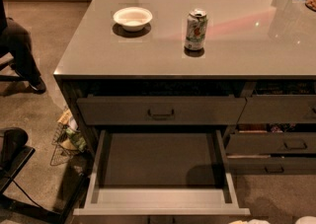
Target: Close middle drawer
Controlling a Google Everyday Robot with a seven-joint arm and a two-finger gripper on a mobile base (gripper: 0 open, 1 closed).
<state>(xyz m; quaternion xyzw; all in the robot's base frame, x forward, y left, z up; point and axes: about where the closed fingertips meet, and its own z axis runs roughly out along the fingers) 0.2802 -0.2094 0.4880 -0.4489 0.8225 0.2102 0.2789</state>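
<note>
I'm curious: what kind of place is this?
Probably a kitchen or break room: a counter with a bowl and can, the middle drawer open below. The gripper is barely in view.

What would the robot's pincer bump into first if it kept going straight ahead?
Probably the front of the pulled-out middle drawer. Only a pale sliver of the pincer shows at the bottom edge, by that drawer's right front corner, so its aim is unclear.

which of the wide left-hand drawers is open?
The lower one, the middle drawer: pulled far out, pale walls and dark floor showing. The drawer above sits pushed in. The gripper is a pale sliver at the bottom edge, to its right.
</note>
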